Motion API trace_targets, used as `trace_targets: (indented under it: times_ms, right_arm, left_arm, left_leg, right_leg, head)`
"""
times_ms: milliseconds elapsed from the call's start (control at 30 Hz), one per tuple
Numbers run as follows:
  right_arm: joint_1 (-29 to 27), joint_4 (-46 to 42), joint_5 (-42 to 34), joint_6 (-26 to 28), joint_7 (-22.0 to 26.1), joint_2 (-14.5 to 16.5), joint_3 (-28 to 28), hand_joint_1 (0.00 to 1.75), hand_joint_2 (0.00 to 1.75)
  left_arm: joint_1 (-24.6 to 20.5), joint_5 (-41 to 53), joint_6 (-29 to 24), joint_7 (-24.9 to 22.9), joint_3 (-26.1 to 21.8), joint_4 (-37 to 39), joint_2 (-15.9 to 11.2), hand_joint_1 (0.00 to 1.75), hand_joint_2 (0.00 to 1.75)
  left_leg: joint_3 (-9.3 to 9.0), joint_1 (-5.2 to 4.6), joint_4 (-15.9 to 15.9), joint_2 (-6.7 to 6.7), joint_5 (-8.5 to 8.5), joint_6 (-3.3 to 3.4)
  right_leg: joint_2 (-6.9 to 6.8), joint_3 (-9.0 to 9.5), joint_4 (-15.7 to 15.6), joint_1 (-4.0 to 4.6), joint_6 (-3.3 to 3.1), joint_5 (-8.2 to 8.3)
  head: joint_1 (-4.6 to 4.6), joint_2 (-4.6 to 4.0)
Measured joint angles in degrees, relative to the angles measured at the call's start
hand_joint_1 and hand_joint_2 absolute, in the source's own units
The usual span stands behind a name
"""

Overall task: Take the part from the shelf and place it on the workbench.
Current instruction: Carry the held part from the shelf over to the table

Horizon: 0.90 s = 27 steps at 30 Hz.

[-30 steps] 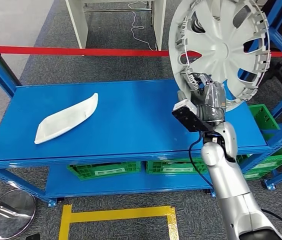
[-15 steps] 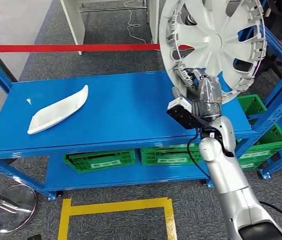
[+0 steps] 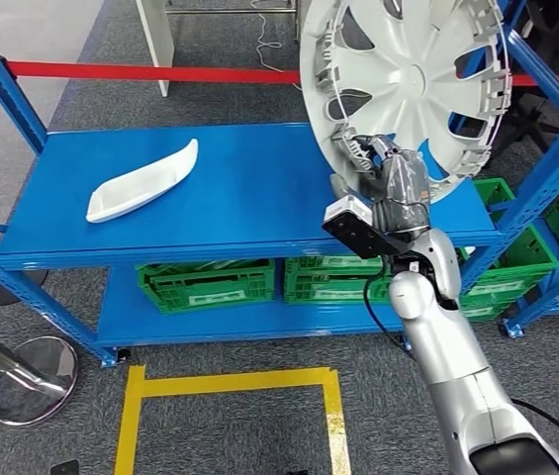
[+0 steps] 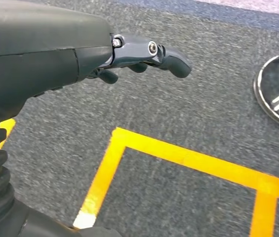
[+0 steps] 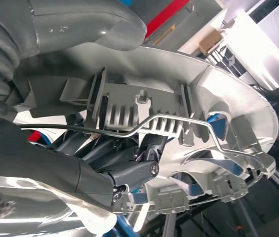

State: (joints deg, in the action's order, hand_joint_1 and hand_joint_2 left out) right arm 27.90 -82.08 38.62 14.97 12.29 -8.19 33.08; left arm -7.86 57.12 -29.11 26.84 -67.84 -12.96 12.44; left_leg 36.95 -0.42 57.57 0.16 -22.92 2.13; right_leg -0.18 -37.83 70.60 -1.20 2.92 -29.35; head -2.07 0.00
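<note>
The grey wheel cover (image 3: 411,84) is gripped by its rim in the right hand (image 3: 396,188) and held upright above the right end of the blue shelf (image 3: 246,208). The left hand (image 4: 141,54) is held over carpet, empty, fingers loosely extended.

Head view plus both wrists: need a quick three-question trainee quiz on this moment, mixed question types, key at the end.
1. True or false: the right hand grips the wheel cover at its lower rim, with the cover raised above the blue shelf.
2. Multiple choice: what lies on the shelf's left part? A) a green crate B) a long white curved part C) a second wheel cover.
3. Fill in: the left hand holds nothing and hangs over grey carpet marked with ______ tape.

Key: 1 true; 2 B; 3 yellow.
</note>
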Motion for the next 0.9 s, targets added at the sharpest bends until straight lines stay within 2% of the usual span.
trace_targets:
  times_ms: [33, 67, 100, 133, 200, 233, 267, 300, 333, 367, 400, 433, 467, 500, 533, 567, 600, 633, 700, 733, 767, 800, 867, 900]
  right_arm:
    - [0.0, 0.0, -0.1, 0.1, 0.0, 0.0, 0.0, 1.75, 1.75]
    - [0.0, -0.2, -0.2, 0.2, 0.0, 0.0, 0.0, 1.75, 1.75]
    - [0.0, -0.3, -0.3, 0.3, 0.0, 0.0, 0.0, 1.75, 1.75]
    - [0.0, -0.3, -0.3, 0.4, 0.0, -0.1, 0.0, 1.75, 1.75]
    - [-0.2, -0.4, -0.5, 0.7, -0.1, -0.3, -0.1, 1.75, 1.75]
    - [-0.2, -0.4, -0.6, 0.8, -0.2, -0.5, -0.2, 1.75, 1.75]
    - [-0.2, -0.4, -0.7, 0.9, -0.2, -0.6, -0.3, 1.75, 1.75]
    - [-0.2, -0.5, -0.9, 0.9, -0.3, -0.7, -0.5, 1.75, 1.75]
    - [-0.2, -0.5, -1.0, 1.0, -0.4, -0.9, -0.7, 1.75, 1.75]
    - [-0.2, -0.6, -1.1, 1.0, -0.5, -1.1, -0.9, 1.75, 1.75]
    - [-0.3, -0.6, -1.1, 1.0, -0.6, -1.3, -1.1, 1.75, 1.75]
    - [-0.4, -0.6, -1.2, 1.0, -0.6, -1.6, -1.3, 1.75, 1.75]
    - [-0.5, -0.7, -1.2, 1.0, -0.6, -1.9, -1.6, 1.75, 1.75]
    - [-0.6, -0.8, -1.3, 1.1, -0.7, -2.1, -1.8, 1.75, 1.75]
    - [-0.7, -0.9, -1.4, 1.1, -0.7, -2.3, -2.0, 1.75, 1.75]
    - [-0.7, -1.0, -1.4, 1.1, -0.8, -2.4, -2.4, 1.75, 1.75]
    - [-0.7, -1.2, -1.5, 1.1, -0.8, -2.6, -2.7, 1.75, 1.75]
    - [-0.7, -1.4, -1.6, 1.1, -0.9, -2.7, -2.9, 1.75, 1.75]
    - [-0.8, -1.6, -1.7, 1.1, -0.9, -3.1, -3.3, 1.75, 1.75]
    - [-0.8, -1.7, -1.9, 1.1, -0.9, -3.3, -3.4, 1.75, 1.75]
    - [-0.9, -1.8, -2.0, 1.0, -0.9, -3.5, -3.5, 1.75, 1.75]
    - [-0.9, -1.8, -2.1, 0.9, -0.8, -3.7, -3.5, 1.75, 1.75]
    - [-0.9, -1.8, -2.4, 0.7, -0.8, -4.0, -3.6, 1.75, 1.75]
    - [-1.0, -1.8, -2.4, 0.6, -0.9, -4.1, -3.7, 1.75, 1.75]
  left_arm:
    - [0.0, 0.0, 0.0, 0.0, 0.0, 0.0, 0.0, 0.00, 1.75]
    - [0.0, 0.0, 0.0, 0.0, 0.0, 0.0, 0.0, 0.00, 1.75]
    - [0.1, 0.0, -0.1, 0.0, 0.0, 0.0, 0.0, 0.00, 1.75]
    - [0.1, 0.0, -0.1, 0.0, 0.0, 0.0, 0.0, 0.00, 1.75]
    - [0.3, 0.0, -0.1, 0.0, 0.0, 0.0, -0.1, 0.00, 1.75]
    - [0.4, 0.0, -0.1, 0.0, 0.0, 0.0, -0.2, 0.00, 1.75]
    - [0.6, 0.0, -0.2, 0.0, 0.0, 0.0, -0.2, 0.00, 1.75]
    - [0.7, 0.0, -0.2, 0.0, 0.0, 0.0, -0.2, 0.00, 1.75]
    - [0.8, 0.0, -0.2, 0.0, 0.0, 0.0, -0.3, 0.00, 1.75]
    - [0.8, 0.0, -0.2, 0.0, 0.0, 0.0, -0.3, 0.00, 1.75]
    - [0.7, 0.0, -0.2, 0.0, 0.0, 0.0, -0.3, 0.00, 1.75]
    - [0.7, 0.1, -0.2, 0.0, 0.0, 0.0, -0.3, 0.00, 1.75]
    - [0.7, 0.1, -0.2, 0.0, 0.0, 0.0, -0.3, 0.00, 1.75]
    - [0.7, 0.2, -0.2, 0.0, 0.1, 0.0, -0.3, 0.00, 1.75]
    - [0.7, 0.2, -0.2, 0.0, 0.1, 0.0, -0.3, 0.00, 1.75]
    - [0.6, 0.2, -0.2, 0.0, 0.1, 0.0, -0.4, 0.00, 1.75]
    - [0.6, 0.3, -0.2, 0.0, 0.1, 0.0, -0.4, 0.00, 1.75]
    - [0.6, 0.3, -0.2, 0.0, 0.1, 0.0, -0.4, 0.00, 1.75]
    - [0.7, 0.3, -0.2, 0.0, 0.1, 0.0, -0.4, 0.00, 1.75]
    - [0.7, 0.3, -0.2, -0.1, 0.1, 0.0, -0.5, 0.00, 1.75]
    - [0.7, 0.2, -0.2, -0.1, 0.1, 0.0, -0.5, 0.00, 1.75]
    - [0.7, 0.2, -0.2, -0.1, 0.1, 0.0, -0.5, 0.00, 1.75]
    - [0.6, 0.3, -0.2, -0.1, 0.2, 0.0, -0.6, 0.00, 1.75]
    - [0.6, 0.3, -0.2, -0.1, 0.2, 0.0, -0.6, 0.00, 1.75]
  left_leg:
    - [0.69, -0.08, 0.3, -0.02, 0.45, -0.24]
    - [1.21, -0.17, 0.5, -0.03, 0.85, -0.51]
    - [1.56, -0.24, 0.7, -0.02, 1.29, -0.80]
    - [1.82, -0.29, 0.8, -0.02, 1.77, -1.10]
    - [2.19, -0.21, 0.7, -0.05, 2.38, -1.72]
    - [2.51, -0.13, 1.3, -0.09, 1.42, -2.09]
    - [3.02, -0.03, 2.9, -0.11, -0.67, -2.46]
    - [3.69, 0.14, 5.7, -0.12, -3.70, -2.80]
    - [4.42, 0.25, 9.4, -0.11, -6.86, -3.08]
    - [4.98, 0.36, 13.3, -0.11, -9.16, -3.26]
    - [5.10, 0.43, 16.3, -0.11, -10.08, -3.35]
    - [4.54, 0.48, 17.7, -0.11, -9.65, -3.36]
    - [3.11, 0.51, 17.1, -0.11, -8.28, -3.26]
    - [0.81, 0.53, 14.5, -0.12, -6.76, -3.07]
    - [-2.19, 0.50, 10.6, -0.17, -6.04, -2.80]
    - [-5.18, 0.43, 6.2, -0.23, -6.11, -2.47]
    - [-7.37, 0.33, 2.7, -0.29, -6.67, -2.19]
    - [-8.61, 0.18, 0.4, -0.34, -7.32, -1.91]
    - [-8.54, 0.08, -0.7, -0.26, -7.04, -1.20]
    - [-8.14, 0.11, -0.9, -0.14, -6.47, -0.69]
    - [-7.61, 0.17, -1.1, -0.01, -5.81, -0.16]
    - [-6.93, 0.20, -1.2, 0.10, -5.10, 0.28]
    - [-5.35, -0.08, -1.1, 0.14, -3.84, 0.77]
    - [-4.53, -0.23, -1.0, 0.14, -3.24, 0.84]
  right_leg:
    - [-0.02, 3.45, -4.1, 0.05, -0.05, 0.16]
    - [0.01, 6.40, -8.1, 0.10, -0.17, -0.43]
    - [0.05, 8.31, -11.0, 0.18, -0.35, -1.34]
    - [0.12, 9.16, -12.5, 0.30, -0.59, -2.04]
    - [0.08, 8.49, -13.0, 0.26, -1.49, -1.56]
    - [0.00, 8.04, -13.0, 0.18, -2.03, -1.03]
    - [-0.08, 7.47, -13.1, 0.06, -2.51, -0.39]
    - [-0.11, 6.94, -13.1, 0.00, -2.84, 0.25]
    - [-0.09, 6.12, -13.0, 0.00, -2.98, 0.89]
    - [-0.08, 5.29, -13.0, 0.01, -2.99, 1.56]
    - [-0.06, 4.43, -12.9, 0.01, -2.92, 2.20]
    - [-0.06, 3.60, -12.9, 0.01, -2.83, 2.82]
    - [-0.05, 2.79, -12.8, 0.01, -2.67, 3.39]
    - [-0.03, 2.10, -12.8, 0.01, -2.47, 3.91]
    - [-0.03, 1.54, -12.7, 0.04, -2.20, 4.38]
    - [-0.05, 1.14, -12.6, 0.10, -1.88, 4.81]
    - [-0.10, 0.86, -12.6, 0.14, -1.51, 5.28]
    - [-0.17, 0.64, -12.6, 0.14, -1.13, 5.80]
    - [-0.22, 0.27, -12.9, 0.00, -0.44, 6.66]
    - [-0.18, -0.18, -12.6, -0.05, -0.19, 6.11]
    - [-0.12, -0.84, -11.3, -0.06, 0.00, 4.50]
    - [-0.06, -1.77, -8.8, -0.06, 0.13, 1.94]
    - [-0.01, -3.66, -1.3, 0.02, 0.27, -3.29]
    - [0.00, -4.13, 1.9, 0.08, 0.27, -4.42]
  head:
    - [-0.07, 0.00]
    - [-0.08, 0.00]
    - [-0.07, 0.01]
    - [-0.10, 0.01]
    - [-0.08, 0.01]
    - [-0.03, 0.00]
    - [0.10, 0.00]
    - [0.22, 0.00]
    - [0.35, 0.00]
    - [0.40, 0.00]
    - [0.39, 0.00]
    - [0.39, 0.00]
    - [0.39, 0.00]
    - [0.39, 0.00]
    - [0.39, 0.00]
    - [0.36, 0.00]
    - [0.35, 0.00]
    - [0.32, 0.00]
    - [0.32, 0.00]
    - [0.29, 0.00]
    - [0.25, 0.01]
    - [0.15, 0.01]
    - [-0.02, 0.01]
    - [-0.07, 0.00]
